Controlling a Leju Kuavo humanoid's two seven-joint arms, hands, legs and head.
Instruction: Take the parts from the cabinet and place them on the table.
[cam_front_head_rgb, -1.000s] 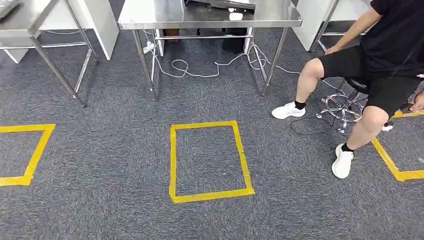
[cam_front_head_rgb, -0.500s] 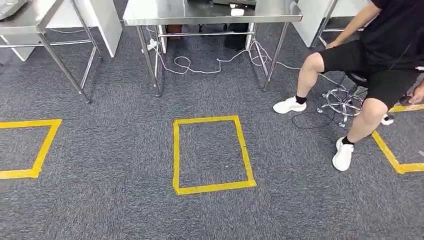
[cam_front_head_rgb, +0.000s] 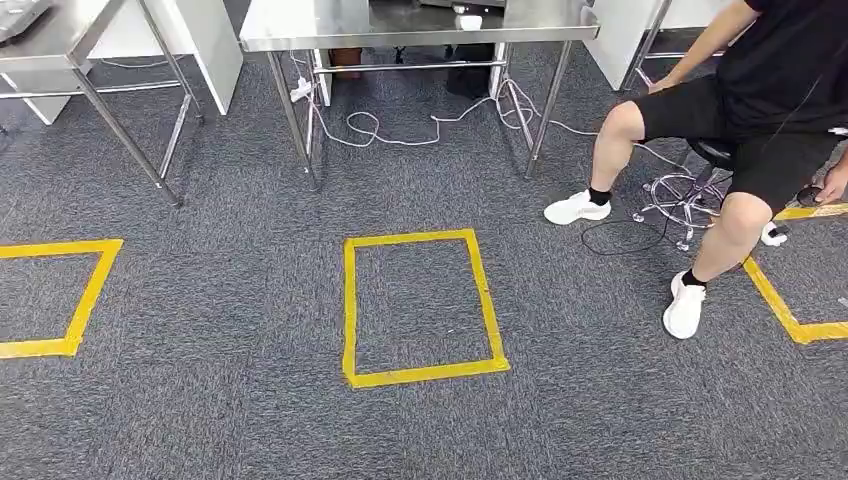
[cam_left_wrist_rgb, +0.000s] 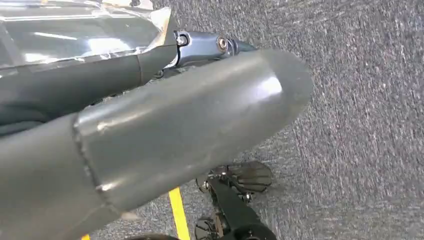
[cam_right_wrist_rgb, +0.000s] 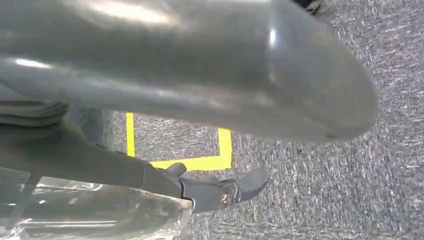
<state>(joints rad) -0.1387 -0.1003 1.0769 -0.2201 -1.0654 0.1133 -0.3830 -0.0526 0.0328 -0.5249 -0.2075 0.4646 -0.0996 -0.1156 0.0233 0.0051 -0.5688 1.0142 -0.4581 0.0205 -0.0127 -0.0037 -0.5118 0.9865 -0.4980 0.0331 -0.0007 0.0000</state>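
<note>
My left hand (cam_left_wrist_rgb: 165, 125) hangs over the grey carpet, its thick grey thumb in front and dark fingers behind. Clear crinkled tape is wrapped around those fingers. My right hand (cam_right_wrist_rgb: 190, 65) hangs the same way, and clear tape is wrapped around its dark fingers too. A steel table (cam_front_head_rgb: 300, 35) stands straight ahead at the far edge of the head view.
A yellow tape square (cam_front_head_rgb: 348, 310) marks the carpet in front of me, with others at the left and right. A second steel table (cam_front_head_rgb: 50, 40) is at far left. A person (cam_front_head_rgb: 760, 100) sits on a stool (cam_front_head_rgb: 690, 205) at right. Cables (cam_front_head_rgb: 400, 135) trail under the table.
The whole head view has shifted a little, so the camera has moved. The tape square and the table now sit slightly higher in the picture. The seated person has barely moved.
</note>
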